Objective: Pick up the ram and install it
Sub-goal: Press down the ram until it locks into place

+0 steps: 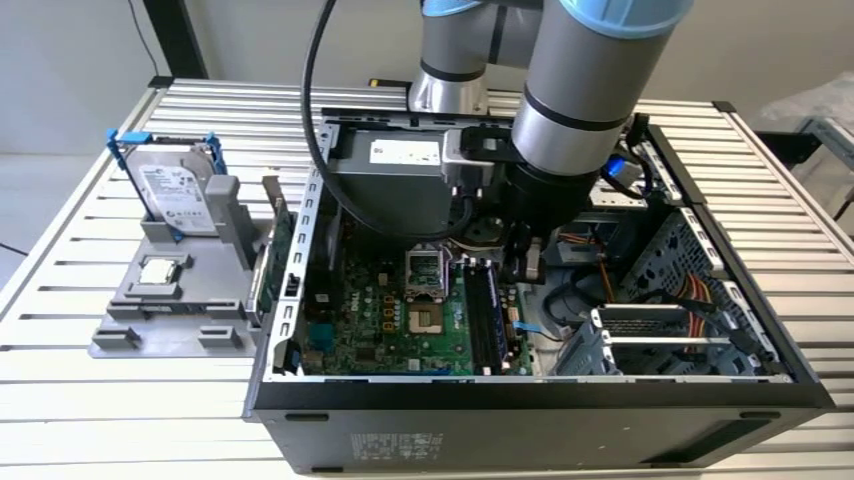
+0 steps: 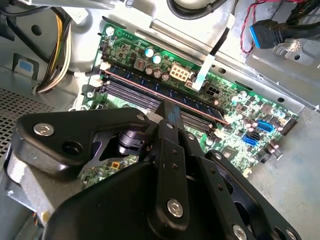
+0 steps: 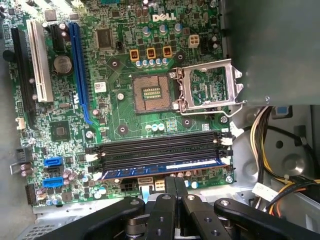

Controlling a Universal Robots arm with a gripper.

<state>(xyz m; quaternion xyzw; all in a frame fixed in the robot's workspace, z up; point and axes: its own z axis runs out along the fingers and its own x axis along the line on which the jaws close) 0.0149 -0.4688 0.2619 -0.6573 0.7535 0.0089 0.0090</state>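
I am reaching down into the open black metal computer case (image 1: 534, 398), which is lying on its side on the silver slatted table (image 1: 80, 400). Inside the case, the green motherboard (image 3: 125, 115) is carrying an open square processor socket (image 3: 150, 93) with its silver retaining frame (image 3: 207, 90) flipped aside. Beside that frame lies a bank of long black memory slots (image 3: 160, 150).

The long, thin blue-green ram stick (image 3: 162, 167) is standing on edge in the slot farthest from the socket. Its long axis is running parallel to the empty slots. In the exterior view it is pointing from the far side of the case toward the near side (image 1: 483, 305).

My black gripper (image 3: 175, 182) is hovering just beside the middle of the ram's length, with my fingers (image 2: 169, 111) pressed narrowly together and gripping nothing. I cannot tell whether they are touching the stick.

Room here is tight. The grey power supply box (image 1: 394, 180) is crowding one end of the slots, and yellow and black cables (image 3: 267, 145) are bundling past the same end. The perforated metal drive cage (image 1: 654, 340) is walling off the exterior view's right.

Outside the case, on the exterior view's left, a grey plastic holder (image 1: 134, 335) is holding a silver hard drive in a blue frame (image 1: 174, 190) upright. A small square silver processor chip (image 1: 159, 270) is lying flat on the same holder.
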